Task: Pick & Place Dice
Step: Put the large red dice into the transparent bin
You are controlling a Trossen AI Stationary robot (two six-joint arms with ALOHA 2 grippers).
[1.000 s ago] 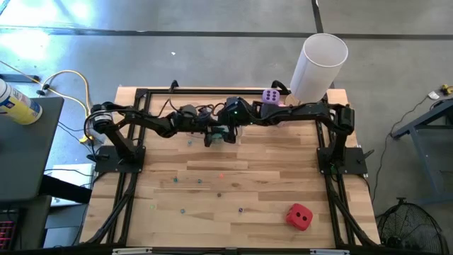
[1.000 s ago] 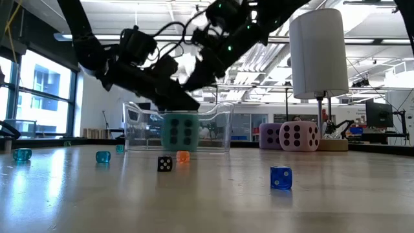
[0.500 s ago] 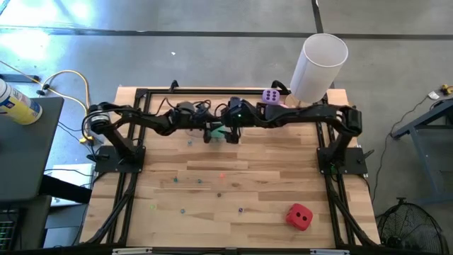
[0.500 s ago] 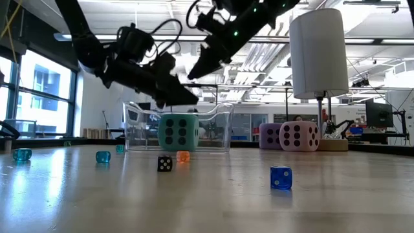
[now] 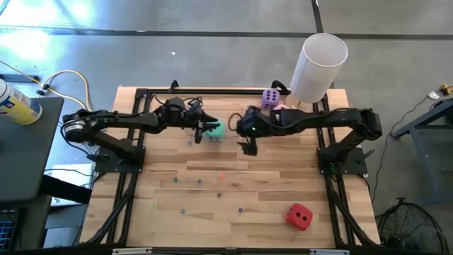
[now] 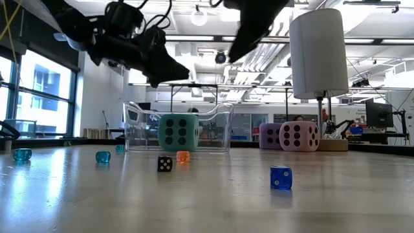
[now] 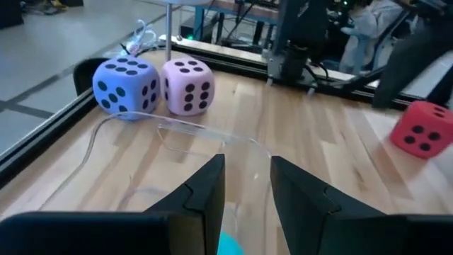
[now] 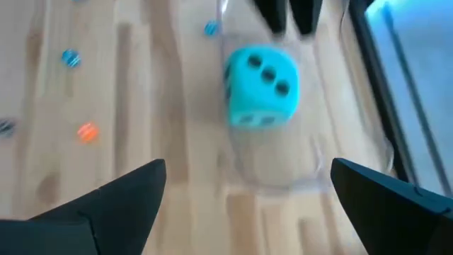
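Observation:
The teal-green die [image 5: 216, 129] rests on its base inside a clear open container [image 6: 139, 127] near the table's far edge. The purple die [image 5: 270, 97] and the pink die [image 5: 280, 108] sit side by side on the table at the far edge, by the white cylinder [image 5: 318, 65]. Alone near the right near corner lies the red die [image 5: 299, 217]. My left gripper [image 5: 204, 129] hangs above the container's left side, its fingers a narrow gap apart [image 7: 248, 188]. Just right of the container, raised, is my right gripper [image 5: 248, 146], wide open [image 8: 248, 170]. Neither touches anything.
Small dice lie scattered over the middle of the table: a black one [image 6: 165, 164], a blue one [image 6: 280, 177], an orange one [image 6: 183, 156] and pale blue ones [image 6: 103, 156]. Dark frame rails run along the table's left, right and far edges.
Both grippers have risen away from the container and moved apart: the left one drew back toward the table's left, the right one swung toward the right and near side. The teal-green die stays where it was in the container, now uncovered.

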